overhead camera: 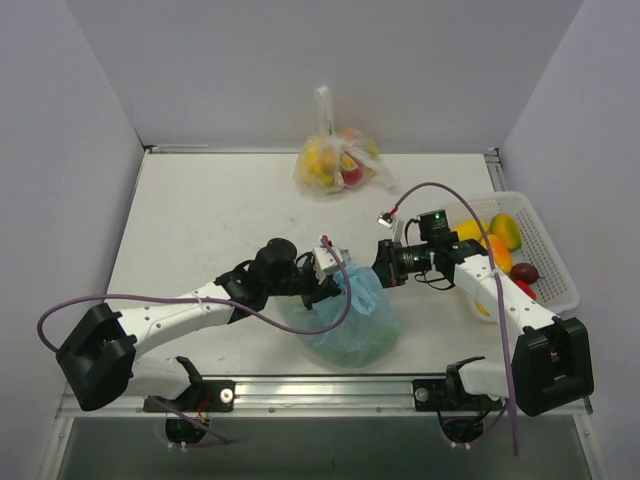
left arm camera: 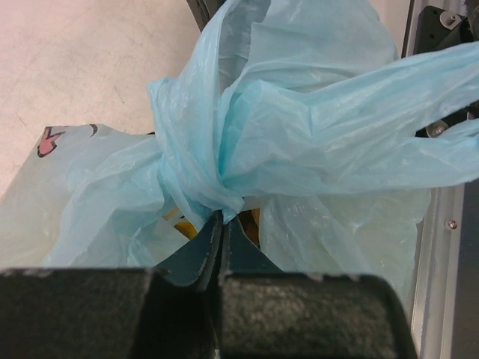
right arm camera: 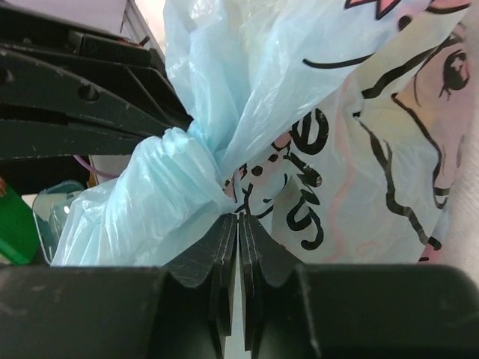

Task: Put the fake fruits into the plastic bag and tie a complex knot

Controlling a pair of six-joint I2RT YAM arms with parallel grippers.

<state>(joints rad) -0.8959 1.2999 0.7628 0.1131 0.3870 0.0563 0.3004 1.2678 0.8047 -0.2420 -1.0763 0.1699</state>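
Note:
The light-blue plastic bag [overhead camera: 352, 315] lies at the near middle of the table, its pink-and-black print showing in the right wrist view [right arm camera: 374, 134]. Its handles are gathered into a tight twist [left arm camera: 213, 191]. My left gripper [left arm camera: 222, 218] is shut on the blue plastic at that twist; in the top view it [overhead camera: 330, 285] is at the bag's left top. My right gripper [right arm camera: 238, 219] is nearly shut on a bunched handle [right arm camera: 161, 187]; in the top view it [overhead camera: 380, 263] is at the bag's right top. Yellow and orange fake fruits [left arm camera: 182, 226] show dimly through the bag.
A clear bag of fruit [overhead camera: 335, 165] with a white twisted neck stands at the back. A white basket [overhead camera: 555, 270] at the right holds several loose fruits [overhead camera: 505, 232]. The table's metal front rail [overhead camera: 330, 390] runs just in front of the blue bag.

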